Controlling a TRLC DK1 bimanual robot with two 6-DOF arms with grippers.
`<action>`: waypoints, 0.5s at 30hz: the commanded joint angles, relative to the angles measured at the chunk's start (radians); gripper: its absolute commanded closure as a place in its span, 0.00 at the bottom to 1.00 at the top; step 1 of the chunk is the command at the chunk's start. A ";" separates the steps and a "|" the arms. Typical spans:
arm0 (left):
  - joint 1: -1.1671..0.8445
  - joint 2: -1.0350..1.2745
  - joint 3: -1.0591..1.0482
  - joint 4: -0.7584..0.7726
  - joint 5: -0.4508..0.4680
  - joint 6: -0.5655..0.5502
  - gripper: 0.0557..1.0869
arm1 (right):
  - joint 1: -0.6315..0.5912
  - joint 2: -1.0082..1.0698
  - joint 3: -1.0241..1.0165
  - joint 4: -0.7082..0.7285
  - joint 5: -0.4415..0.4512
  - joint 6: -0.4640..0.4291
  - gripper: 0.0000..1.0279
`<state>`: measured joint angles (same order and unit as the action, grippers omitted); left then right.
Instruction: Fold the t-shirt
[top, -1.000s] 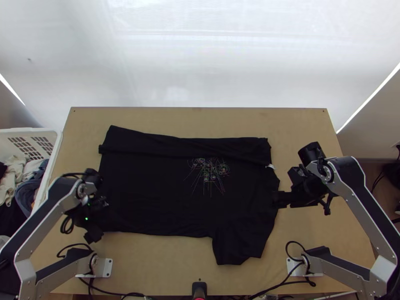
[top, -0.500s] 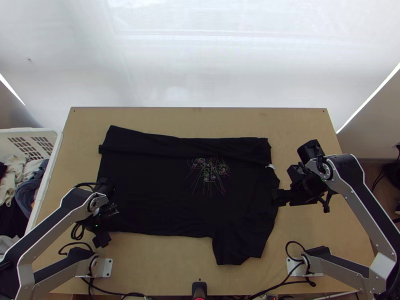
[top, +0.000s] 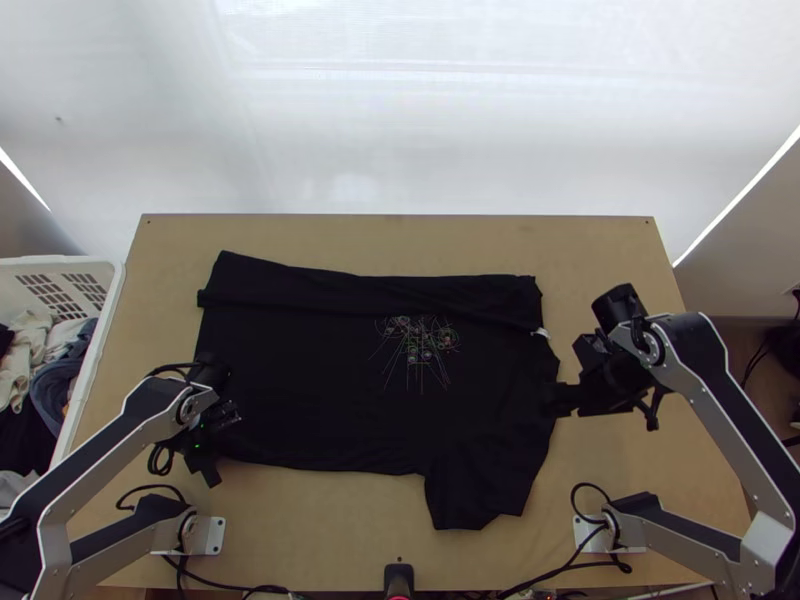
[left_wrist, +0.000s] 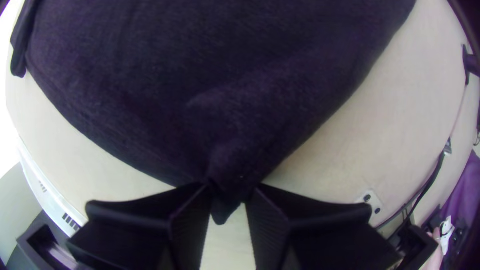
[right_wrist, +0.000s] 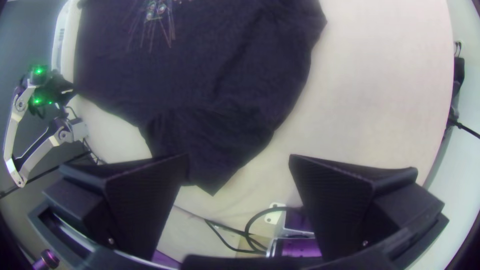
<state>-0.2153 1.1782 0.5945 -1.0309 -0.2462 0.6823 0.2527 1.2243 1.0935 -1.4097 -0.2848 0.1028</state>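
The black t-shirt (top: 330, 400) lies spread on the table, its far side folded over in a long strip and one sleeve (top: 480, 490) pointing to the near edge. Over its near left corner is my left gripper (top: 230, 418). Seen from the left wrist, the left gripper (left_wrist: 227, 200) is shut on a pinched corner of the t-shirt (left_wrist: 225, 75), a small tip poking out between the fingers. My right gripper (top: 562, 398) is at the shirt's right edge. In the right wrist view the right gripper (right_wrist: 239, 162) stands open, with the sleeve of the t-shirt (right_wrist: 210, 135) beyond it.
A white basket (top: 105, 300) holding clothes stands against the table's left side. Bare tabletop (top: 420, 240) runs along the far edge. Cables (top: 540, 580) and the arms' base plates lie near the front, with a small black device (top: 398, 578) between them.
My left gripper has shifted to the right and slightly toward the near edge, mostly in the first half second. The right arm has barely moved.
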 joint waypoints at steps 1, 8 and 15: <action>0.004 -0.048 -0.016 0.000 0.044 0.071 0.97 | -0.007 -0.066 -0.067 -0.023 -0.002 0.011 0.18; 0.062 -0.097 0.011 -0.040 0.091 0.137 0.97 | -0.007 -0.089 -0.247 -0.014 -0.117 0.109 0.18; 0.100 -0.081 0.039 -0.034 0.096 0.171 0.97 | -0.023 -0.014 -0.311 0.031 -0.180 0.060 0.18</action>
<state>-0.1478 1.0996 0.6064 -1.0668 -0.1638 0.8204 0.2375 1.1572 0.8661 -1.4147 -0.4046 0.1905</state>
